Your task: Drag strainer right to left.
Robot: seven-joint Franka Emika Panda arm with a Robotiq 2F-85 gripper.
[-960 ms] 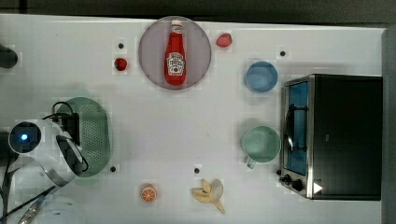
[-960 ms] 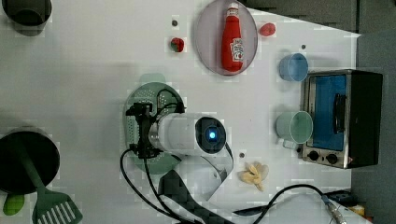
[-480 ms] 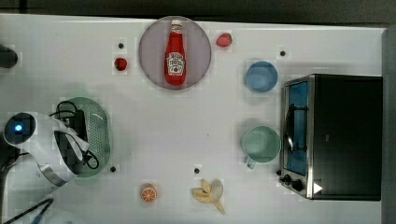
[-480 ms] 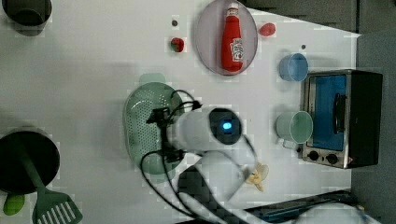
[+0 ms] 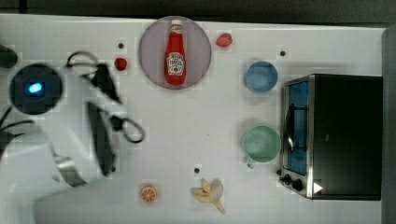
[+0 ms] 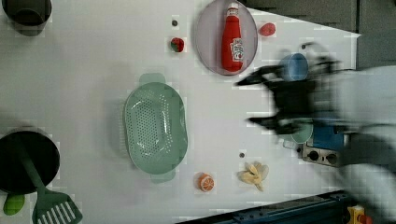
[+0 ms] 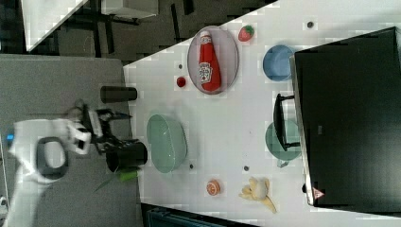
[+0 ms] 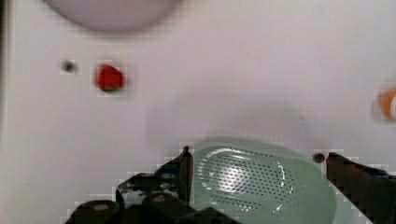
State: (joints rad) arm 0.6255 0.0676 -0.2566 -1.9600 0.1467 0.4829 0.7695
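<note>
Below your hand [image 8: 257, 158], whose fingers are spread wide and empty, the strainer [image 8: 252, 179] rests on the worktop [image 8: 224, 70]. It looks light, stiff and likely to slide; hook its wide rim.

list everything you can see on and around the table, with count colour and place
strainer: 1, pale green, middle of the left view, nothing holding it
ketchup bottle: 1, red, lying on a round grey plate
bowl: 1, blue, beside the oven
mug: 1, green, in front of the oven door
toaster oven: 1, black and silver, the top view's right
strawberry: 1, red, near the plate
small red fruit: 1, other side of the plate
orange half: 1, near edge
banana: 1, peeled, yellow, beside the orange half
spatula: 1, green, the left view's lower left
end effector: 1, black, open, above the strainer
</note>
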